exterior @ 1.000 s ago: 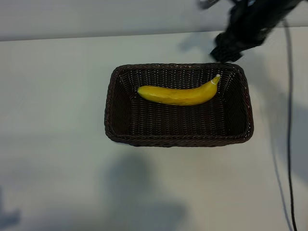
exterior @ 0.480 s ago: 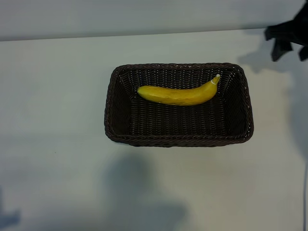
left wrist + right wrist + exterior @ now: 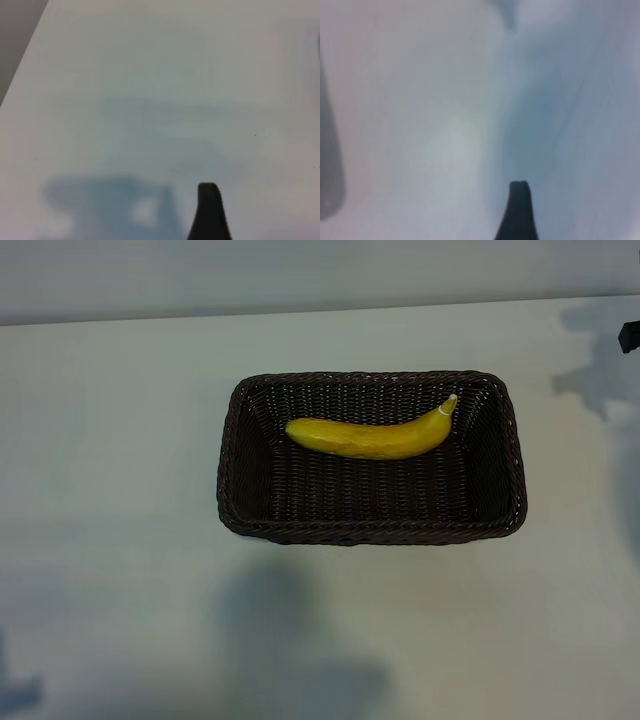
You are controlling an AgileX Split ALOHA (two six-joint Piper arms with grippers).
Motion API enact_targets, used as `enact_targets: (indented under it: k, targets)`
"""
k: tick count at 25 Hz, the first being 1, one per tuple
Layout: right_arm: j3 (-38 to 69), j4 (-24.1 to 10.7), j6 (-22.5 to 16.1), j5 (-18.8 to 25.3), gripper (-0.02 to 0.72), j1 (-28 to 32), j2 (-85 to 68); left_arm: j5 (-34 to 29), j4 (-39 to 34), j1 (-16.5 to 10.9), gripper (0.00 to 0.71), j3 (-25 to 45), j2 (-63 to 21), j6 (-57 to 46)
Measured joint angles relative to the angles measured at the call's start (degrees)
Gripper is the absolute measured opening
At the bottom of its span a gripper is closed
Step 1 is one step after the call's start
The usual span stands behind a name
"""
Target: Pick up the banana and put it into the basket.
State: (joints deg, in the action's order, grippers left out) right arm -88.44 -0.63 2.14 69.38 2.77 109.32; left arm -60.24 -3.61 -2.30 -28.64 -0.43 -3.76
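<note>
While the banana (image 3: 372,436) lies inside the basket (image 3: 240,465) toward twelve o'clock, the right gripper (image 3: 630,336), cut off at three o'clock, seems spread and empty; the left gripper (image 3: 209,212) shows one finger, also spread.

Tabletop (image 3: 120,440): plain white surface filling almost the whole exterior view, its far edge running straight across the top below a pale grey wall.
Basket (image 3: 235,470): dark-brown woven wicker, rectangular with rounded corners and a braided rim, resting flat on the tabletop a little right of centre, long side running left to right.
Shadows: soft grey patches on the tabletop near the front edge, below the basket, and another at the far right corner.
Surface elsewhere: bare white in both wrist views.
</note>
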Motion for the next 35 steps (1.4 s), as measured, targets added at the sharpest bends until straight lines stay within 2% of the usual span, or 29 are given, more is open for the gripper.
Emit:
enact_targets:
  k: [6,13,21,27,35]
  targets:
    - [2.02,-0.06,0.00,0.06,0.598,0.00,-2.03,0.00,0.00,0.00,0.560,0.00,0.00,0.00]
    - [14.67,-2.22,0.00,0.06,0.597,-0.05,-11.67,0.00,0.00,0.00,0.560,0.00,0.00,0.00]
    - [31.88,-2.22,0.00,-0.01,0.597,-0.05,-29.54,0.00,0.00,0.00,0.560,0.00,0.00,0.00]
    - [45.22,-2.22,-1.78,-3.39,0.597,-0.05,-44.33,0.00,0.00,0.00,0.560,0.00,0.00,-0.23]
    - [54.09,-2.17,-2.97,-4.98,0.597,-0.05,-65.24,0.00,0.00,0.00,0.560,0.00,0.00,-0.23]
